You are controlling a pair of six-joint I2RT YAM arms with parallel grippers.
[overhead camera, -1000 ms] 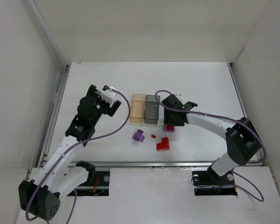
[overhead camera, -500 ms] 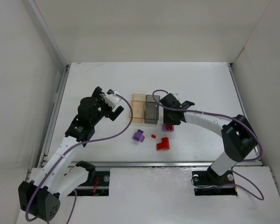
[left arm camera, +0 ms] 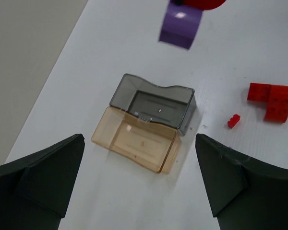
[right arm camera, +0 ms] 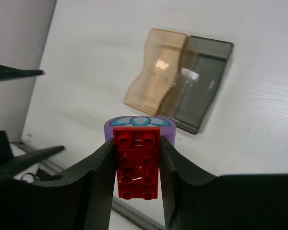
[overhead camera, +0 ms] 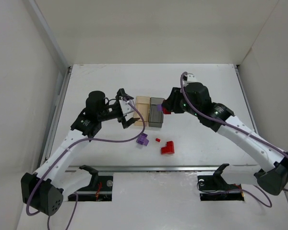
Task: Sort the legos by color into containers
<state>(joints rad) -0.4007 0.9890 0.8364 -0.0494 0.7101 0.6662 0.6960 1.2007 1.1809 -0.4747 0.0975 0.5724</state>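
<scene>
Right gripper: closed on a stacked pair, with the jaws pressed against the two long sides of a red brick. A purple piece is joined to that brick on the side away from the camera.
Held pair, place: it is hung in the air over the right rim of the grey bin. It is high above the table.
Left gripper: spread wide with nothing held, and pointed at the bins from the left.
Containers: the grey bin and the orange bin are set touching side by side at mid-table, with the orange one on the left. No brick is made out inside either.
Loose legos: three lie on the table just near of the bins, each apart from the others. A purple brick is on the left, a tiny red brick in the middle and an L-shaped red brick on the right.
Handling: the bricks are judged to be light, rigid and smooth-walled, so crushing is unlikely but slipping or twisting in a pinch is possible.
Where to grip: flat opposite walls are best taken, not the studs. The L-shape is best taken across one straight arm, and the tiny brick squarely.
Concern: two colours are locked together in the held pair, so separation is judged necessary before either bin suits it.
</scene>
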